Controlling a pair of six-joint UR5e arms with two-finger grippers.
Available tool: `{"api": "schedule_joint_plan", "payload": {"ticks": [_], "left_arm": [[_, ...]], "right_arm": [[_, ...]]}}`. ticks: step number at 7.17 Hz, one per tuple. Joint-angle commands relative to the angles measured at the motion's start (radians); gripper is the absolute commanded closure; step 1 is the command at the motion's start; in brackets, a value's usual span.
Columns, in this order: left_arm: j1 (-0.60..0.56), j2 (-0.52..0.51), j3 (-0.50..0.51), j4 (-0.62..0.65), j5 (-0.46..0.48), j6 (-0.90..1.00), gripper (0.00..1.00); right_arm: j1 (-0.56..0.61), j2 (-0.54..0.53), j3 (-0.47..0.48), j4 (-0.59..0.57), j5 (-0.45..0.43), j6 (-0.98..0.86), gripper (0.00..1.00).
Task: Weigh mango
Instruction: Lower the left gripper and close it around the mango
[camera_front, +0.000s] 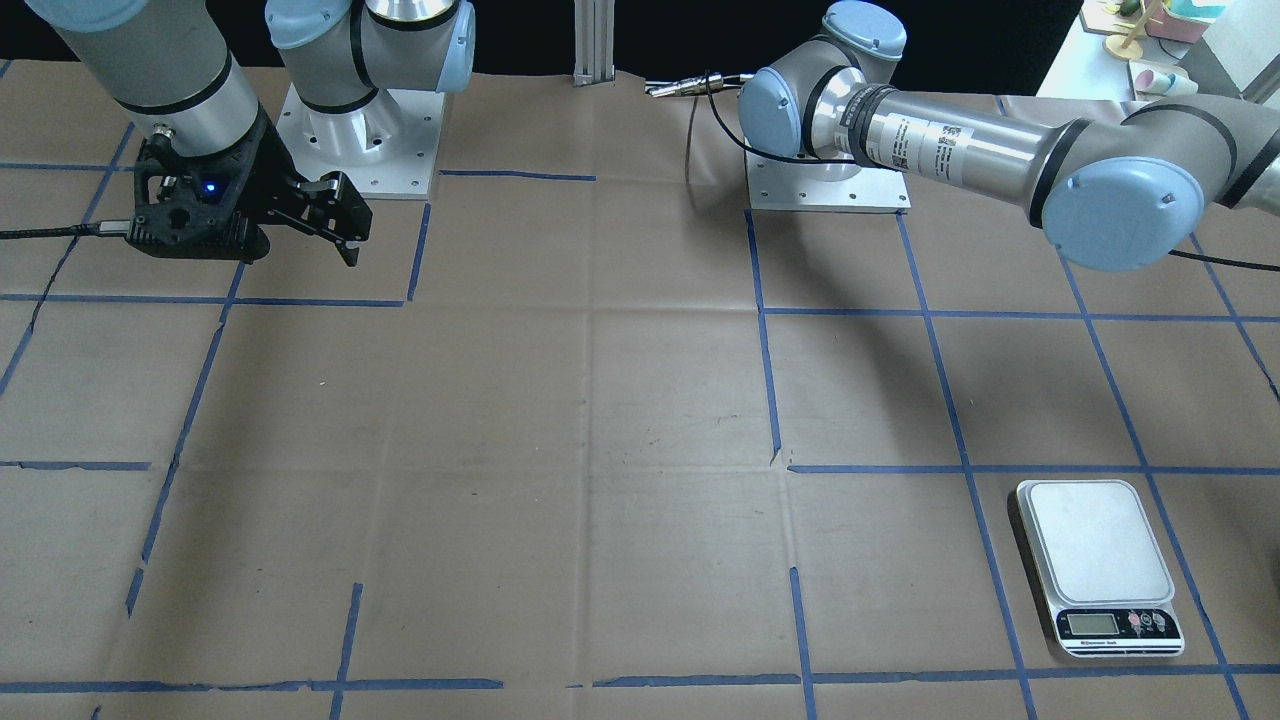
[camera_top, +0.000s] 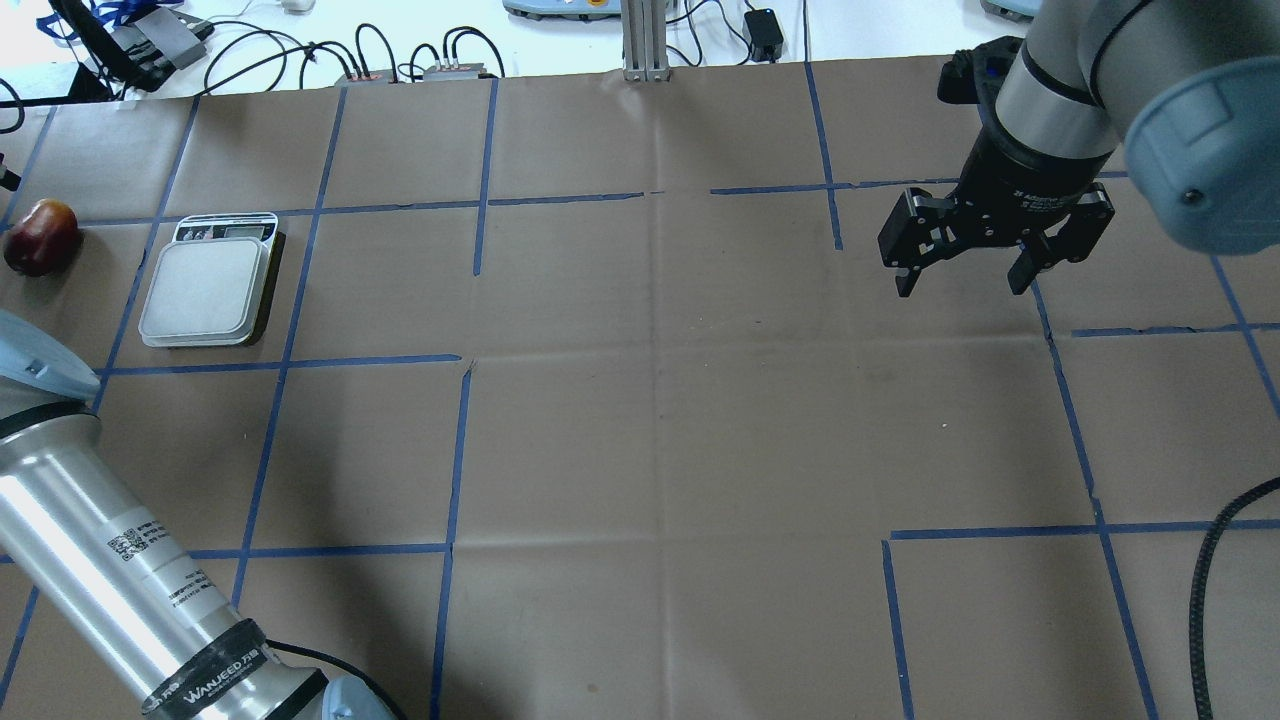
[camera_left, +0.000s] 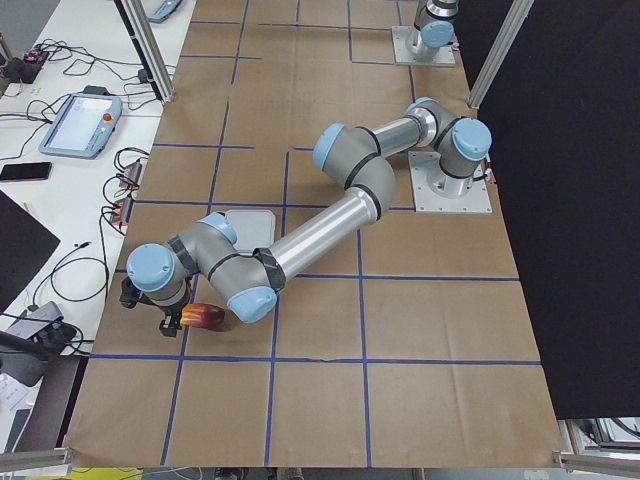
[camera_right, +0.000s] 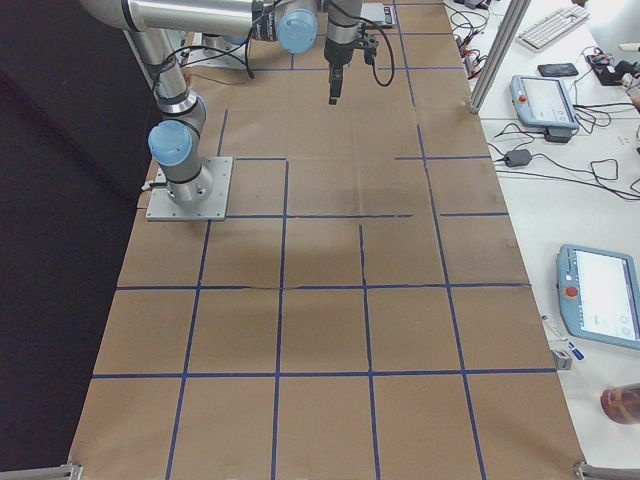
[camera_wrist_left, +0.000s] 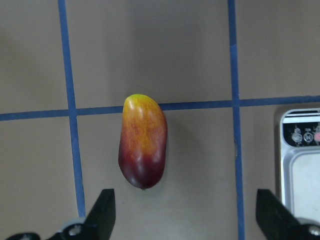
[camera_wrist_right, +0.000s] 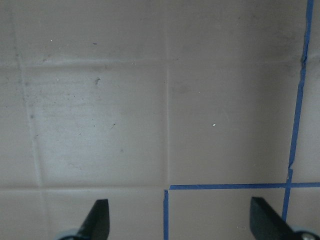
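Lying on the table (camera_top: 650, 400) left of the scale (camera_top: 208, 290) in the overhead view, apart from it, the mango (camera_top: 40, 237) is not yet on the platform. The left jaws hang over it, spread wide and empty. In the wrist view the fruit sits just ahead of them, nearer the finger (camera_wrist_left: 102, 212) on that view's left, its long axis crossing their closing line, dark red end closest. The left arm (camera_top: 90, 560) is much the nearer. Well to the scale's right, the right jaws hang released, holding nothing.
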Motion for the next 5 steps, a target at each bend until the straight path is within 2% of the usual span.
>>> {"api": "schedule_joint_plan", "payload": {"ticks": [1, 3, 4, 5], "left_arm": [[-0.036, -0.049, 0.026, -0.005, 0.006, -0.007, 0.01], [-0.047, -0.089, 0.023, 0.001, 0.013, -0.007, 0.01], [-0.047, -0.095, 0.026, 0.004, 0.065, -0.007, 0.01], [-0.046, -0.097, 0.026, -0.003, 0.070, -0.007, 0.01]], "right_arm": [[0.000, 0.000, 0.000, 0.000, 0.000, 0.000, 0.00], [0.000, 0.000, 0.000, 0.000, 0.000, 0.000, 0.00], [0.000, 0.000, 0.000, 0.000, 0.000, 0.000, 0.00], [0.000, 0.000, 0.000, 0.000, 0.000, 0.000, 0.00]]}}
